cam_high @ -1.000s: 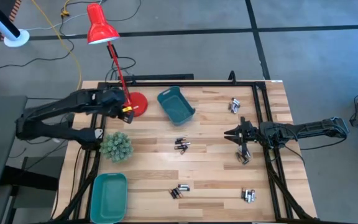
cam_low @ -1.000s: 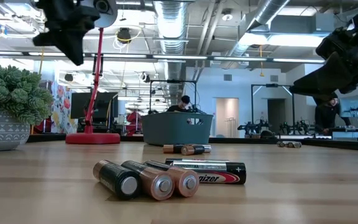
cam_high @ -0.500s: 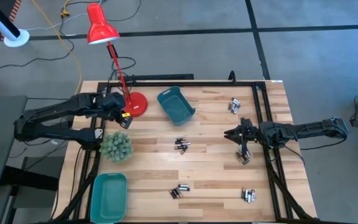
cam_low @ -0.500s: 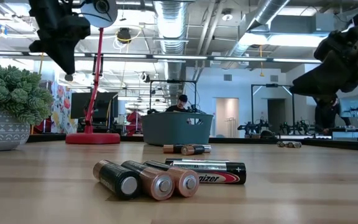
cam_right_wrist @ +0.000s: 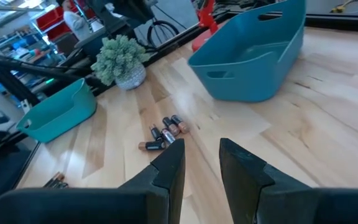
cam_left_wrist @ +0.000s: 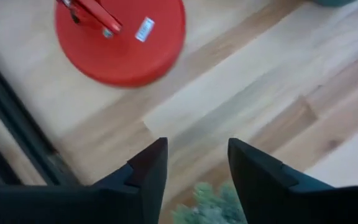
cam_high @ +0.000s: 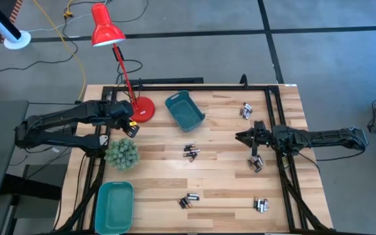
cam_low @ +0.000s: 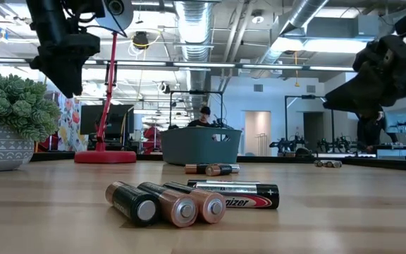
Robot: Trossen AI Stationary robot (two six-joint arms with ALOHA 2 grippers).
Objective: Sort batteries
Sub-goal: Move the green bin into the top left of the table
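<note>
Left of centre in the high view, the left gripper (cam_high: 130, 124) hovers with fingers apart, empty, beside the red lamp base (cam_high: 142, 109). The right gripper (cam_high: 243, 138) at right is parted, empty. Batteries (cam_high: 190, 152) lie scattered mid-table (cam_high: 220, 183).

The setting is identified as a robotics laboratory or industrial workshop. Exposed silver ventilation ducts (cam_low: 196, 17) and long fluorescent light strips (cam_low: 189, 65) are seen across the upper part of the low view. A grey concrete floor (cam_high: 194, 59) marked with dark lines is shown across the top of the high view, with a loose yellow cable (cam_high: 70, 39) at upper left. A light wooden butcher-block table (cam_high: 220, 176) edged by a black metal frame (cam_high: 276, 98) is seen at centre. Black equipment racks (cam_low: 305, 123) are visible at middle right of the low view.
</note>
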